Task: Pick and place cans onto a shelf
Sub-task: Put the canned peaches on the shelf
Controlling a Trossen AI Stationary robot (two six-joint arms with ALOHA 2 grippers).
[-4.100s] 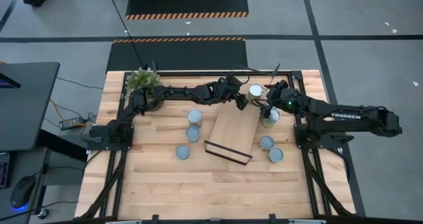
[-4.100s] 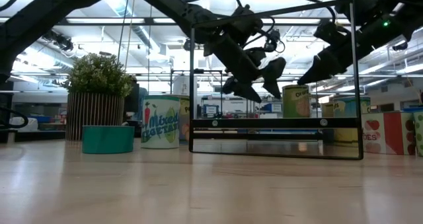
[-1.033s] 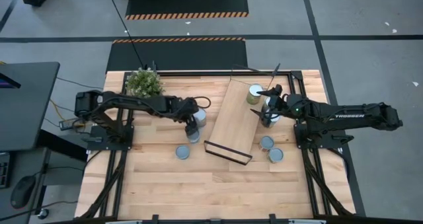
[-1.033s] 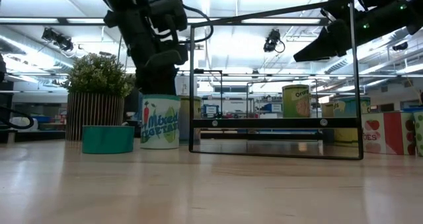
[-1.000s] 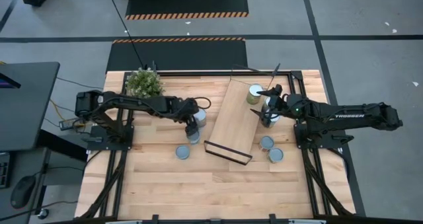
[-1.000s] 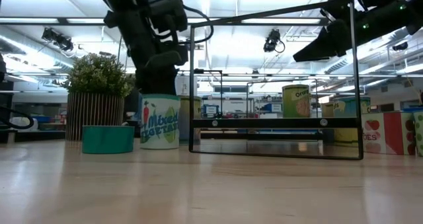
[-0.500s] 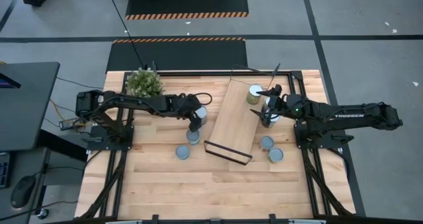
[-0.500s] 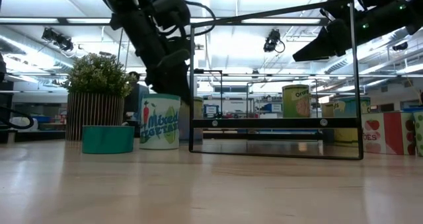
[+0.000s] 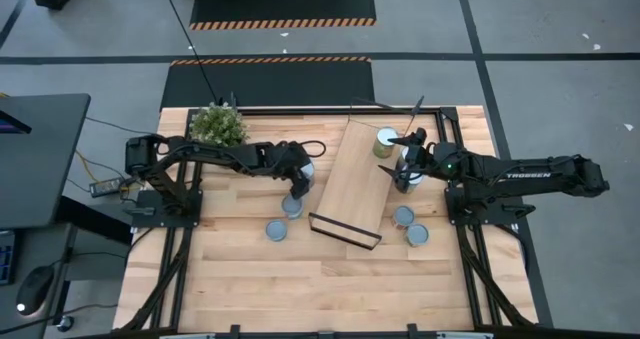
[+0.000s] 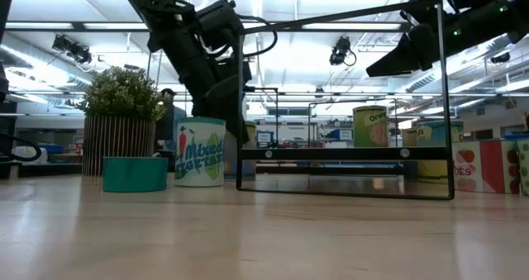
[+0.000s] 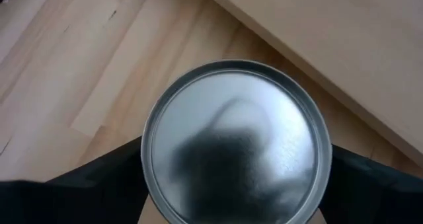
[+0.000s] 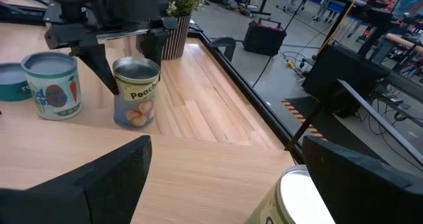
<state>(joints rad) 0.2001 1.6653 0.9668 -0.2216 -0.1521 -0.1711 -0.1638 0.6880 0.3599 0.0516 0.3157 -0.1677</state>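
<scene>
Directly above a can point(image 11: 236, 141) beside the shelf point(image 9: 358, 192), my left end effector point(image 9: 297, 185) hung spread; an off-centre descent risked toppling it.

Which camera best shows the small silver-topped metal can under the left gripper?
Left wrist view: the small silver-topped metal can fills the picture between the open fingers of the left gripper. Right wrist view shows its peach-labelled side. High view: the gripper covers it. Low view: cannot tell. The right gripper waits.
</scene>
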